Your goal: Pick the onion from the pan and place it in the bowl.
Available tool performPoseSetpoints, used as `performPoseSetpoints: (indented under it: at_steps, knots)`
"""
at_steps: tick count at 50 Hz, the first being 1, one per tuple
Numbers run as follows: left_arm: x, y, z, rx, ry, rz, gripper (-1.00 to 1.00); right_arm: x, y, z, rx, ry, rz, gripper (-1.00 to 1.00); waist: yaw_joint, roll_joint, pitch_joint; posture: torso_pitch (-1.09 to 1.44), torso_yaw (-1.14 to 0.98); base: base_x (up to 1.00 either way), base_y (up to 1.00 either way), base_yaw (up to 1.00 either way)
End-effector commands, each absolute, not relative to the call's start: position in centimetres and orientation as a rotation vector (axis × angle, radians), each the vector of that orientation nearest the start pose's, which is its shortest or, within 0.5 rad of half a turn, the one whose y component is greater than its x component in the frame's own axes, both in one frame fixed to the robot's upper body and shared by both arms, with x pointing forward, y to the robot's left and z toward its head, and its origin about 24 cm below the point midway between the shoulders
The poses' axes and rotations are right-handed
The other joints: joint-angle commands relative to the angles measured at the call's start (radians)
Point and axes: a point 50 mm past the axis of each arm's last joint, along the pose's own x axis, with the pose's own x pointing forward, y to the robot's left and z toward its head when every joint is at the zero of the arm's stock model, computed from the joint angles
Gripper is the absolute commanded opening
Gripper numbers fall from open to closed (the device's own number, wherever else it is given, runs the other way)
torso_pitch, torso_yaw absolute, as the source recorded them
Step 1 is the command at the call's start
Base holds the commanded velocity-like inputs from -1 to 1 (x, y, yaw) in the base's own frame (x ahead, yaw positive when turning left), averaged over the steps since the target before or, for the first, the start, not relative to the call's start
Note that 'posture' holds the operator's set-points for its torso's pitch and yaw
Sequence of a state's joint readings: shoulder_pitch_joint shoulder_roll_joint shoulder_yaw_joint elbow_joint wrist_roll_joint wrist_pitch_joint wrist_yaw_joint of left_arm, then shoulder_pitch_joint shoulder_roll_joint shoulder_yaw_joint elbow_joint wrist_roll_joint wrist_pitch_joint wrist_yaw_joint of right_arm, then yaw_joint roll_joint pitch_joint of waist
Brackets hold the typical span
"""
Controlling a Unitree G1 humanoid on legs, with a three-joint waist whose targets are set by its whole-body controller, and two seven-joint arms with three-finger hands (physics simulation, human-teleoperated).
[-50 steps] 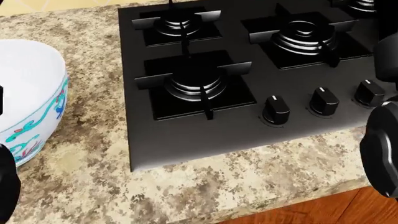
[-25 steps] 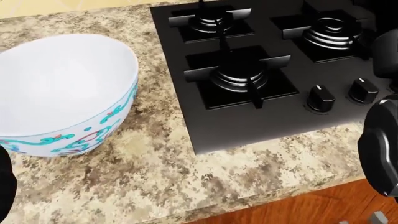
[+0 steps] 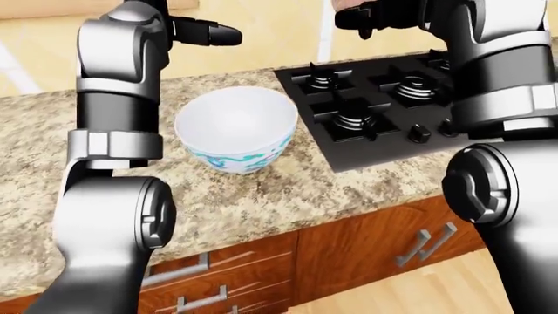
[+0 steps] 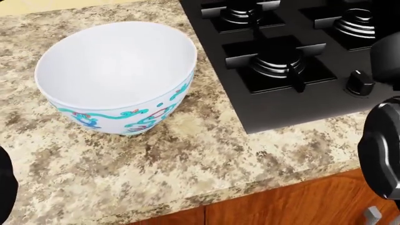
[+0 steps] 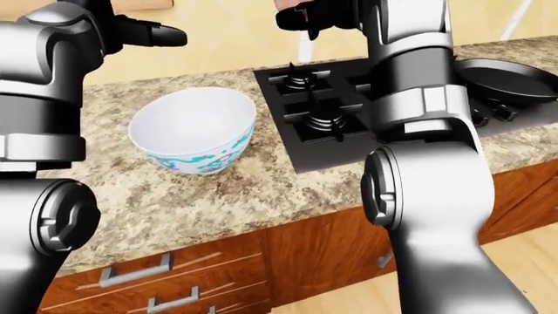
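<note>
**Bowl slides to centre as the camera swings left**

Everything in the head view has shifted rightward since the earlier frames, bowl and hob together, so it is the camera that has moved and not the things.

In the left-eye view the right hand (image 3: 373, 17) is raised high above the stove (image 4: 275, 115), its fingers curled about a pale pinkish scrap cut off by the top edge. I take that scrap for the onion (image 3: 347, 4), since the pan (image 5: 515, 78) looks bare. The left hand (image 3: 209, 33) is stretched straight out and holds nothing.

The bowl (image 4: 125, 119) stands upright on the counter (image 4: 156, 173), just beside the stove. To do the step well, the right hand should carry leftward until it is over the bowl's middle, come down inside the rim, then let go low so the onion cannot bounce out.
</note>
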State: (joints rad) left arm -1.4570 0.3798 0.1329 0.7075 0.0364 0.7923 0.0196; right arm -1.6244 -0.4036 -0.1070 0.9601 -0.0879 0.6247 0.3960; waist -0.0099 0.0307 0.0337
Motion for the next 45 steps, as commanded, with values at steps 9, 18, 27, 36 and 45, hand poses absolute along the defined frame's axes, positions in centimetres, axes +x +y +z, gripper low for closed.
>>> performPoseSetpoints:
  at_steps: [9,18,27,36,45]
  knots:
    - [39.2,17.1,36.7,0.183,-0.11,0.144,1.0,39.3,-16.0,39.7,-0.257,-0.144,0.208,-1.0,-0.011,-0.07,-0.027,0.0,0.0,-0.07,0.27,0.0]
    - [39.2,17.1,36.8,0.185,-0.11,0.145,1.0,39.2,-15.9,39.8,-0.267,-0.152,0.208,-1.0,0.009,-0.058,-0.02,0.0,0.0,-0.05,0.21,0.0]
    - [39.2,17.0,37.1,0.19,-0.115,0.144,1.0,39.0,-15.8,40.7,-0.275,-0.16,0.208,-1.0,-0.006,-0.035,0.003,0.0,0.0,0.0,0.0,0.0]
    - [39.1,17.1,37.1,0.189,-0.114,0.145,1.0,39.0,-14.8,41.3,-0.302,-0.163,0.215,-1.0,0.009,-0.039,0.003,0.0,0.0,0.0,0.0,0.0]
    - [39.1,17.2,36.9,0.187,-0.112,0.146,1.0,39.2,-14.5,41.1,-0.31,-0.148,0.217,-1.0,0.011,-0.03,-0.003,0.0,0.0,0.0,0.0,0.0]
